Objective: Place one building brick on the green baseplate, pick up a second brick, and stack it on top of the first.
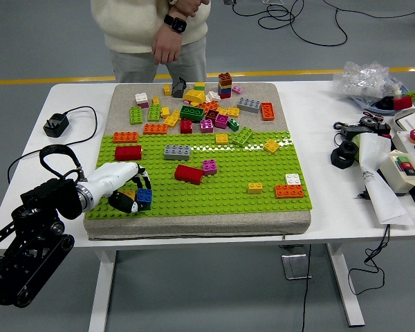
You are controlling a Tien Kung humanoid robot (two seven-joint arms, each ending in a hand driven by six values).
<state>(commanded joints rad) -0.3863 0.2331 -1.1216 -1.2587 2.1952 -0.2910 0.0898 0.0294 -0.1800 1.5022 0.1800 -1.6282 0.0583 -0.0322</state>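
The green baseplate (214, 181) lies on a grey mat, with several bricks on it. My left hand (128, 194) rests at the plate's front-left corner, its white and black fingers curled around a small blue brick (144, 198) that sits on a green brick, with an orange piece tucked under the thumb. A red brick (189, 173) lies tilted just right of the hand, next to a small magenta brick (209, 166). A grey brick (177, 151) and another red brick (128, 152) sit farther back. No right hand shows.
Loose bricks are piled on the mat (194, 104) behind the plate. A person stands at the far side, hands (166, 41) held at the body. A black charger and cable (56, 124) lie at left; control boxes (401, 169), paper and black parts crowd the right.
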